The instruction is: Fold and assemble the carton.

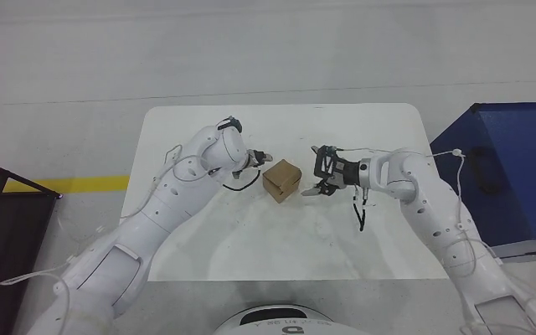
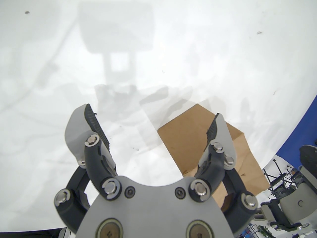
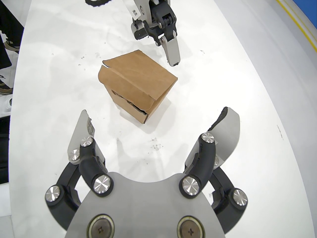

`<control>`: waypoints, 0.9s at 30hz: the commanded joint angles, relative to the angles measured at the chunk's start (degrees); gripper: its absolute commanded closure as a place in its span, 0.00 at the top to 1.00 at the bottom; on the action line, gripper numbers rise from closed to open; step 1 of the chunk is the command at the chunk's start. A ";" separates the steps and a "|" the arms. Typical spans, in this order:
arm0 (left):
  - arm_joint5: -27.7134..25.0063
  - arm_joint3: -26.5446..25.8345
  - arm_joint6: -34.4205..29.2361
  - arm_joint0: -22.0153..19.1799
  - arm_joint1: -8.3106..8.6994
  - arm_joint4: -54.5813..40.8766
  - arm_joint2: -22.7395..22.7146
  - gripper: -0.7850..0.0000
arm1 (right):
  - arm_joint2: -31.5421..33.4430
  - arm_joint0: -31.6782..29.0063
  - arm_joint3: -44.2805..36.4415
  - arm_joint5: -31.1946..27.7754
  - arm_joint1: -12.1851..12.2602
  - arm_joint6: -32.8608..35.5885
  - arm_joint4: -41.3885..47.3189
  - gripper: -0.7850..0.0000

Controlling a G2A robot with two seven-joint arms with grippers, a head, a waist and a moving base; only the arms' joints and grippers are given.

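A brown carton stands folded into a box near the middle of the white table. In the right wrist view the carton has its top flap lying over it, with a small gap at the nearer edge. My left gripper hovers just beside the carton's left side, open and holding nothing. From the left wrist, the carton lies partly between and behind the fingers of the left gripper. My right gripper is open and stands a short way to the carton's right. In its own view the right gripper holds nothing, and the left gripper hangs beyond the carton.
A blue bin stands off the table's right edge. A dark frame sits on the floor to the left. Bare tabletop lies in front of and behind the carton.
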 commanded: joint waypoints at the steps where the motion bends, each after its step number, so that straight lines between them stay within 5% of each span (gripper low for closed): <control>1: 0.43 -0.36 0.08 0.37 0.00 0.22 0.10 1.00 | -1.09 0.65 -0.79 -1.02 -0.09 0.43 -1.61 1.00; 9: 1.56 -2.10 -0.16 1.63 0.18 1.03 -0.06 1.00 | -6.32 6.74 0.06 -3.03 -0.56 2.25 -1.09 0.99; 16: 1.47 -2.23 -0.18 1.89 0.32 1.54 -0.63 1.00 | -10.18 11.93 2.68 -3.03 -0.66 4.90 1.44 0.74; 20: 1.39 -1.89 0.24 2.12 0.41 1.50 -1.28 1.00 | -11.86 13.99 4.77 -2.65 -1.10 6.48 2.25 0.50; 27: 0.93 -1.28 0.22 2.13 0.20 1.54 -1.08 1.00 | -14.20 15.68 5.52 -1.83 -1.68 9.02 2.24 0.49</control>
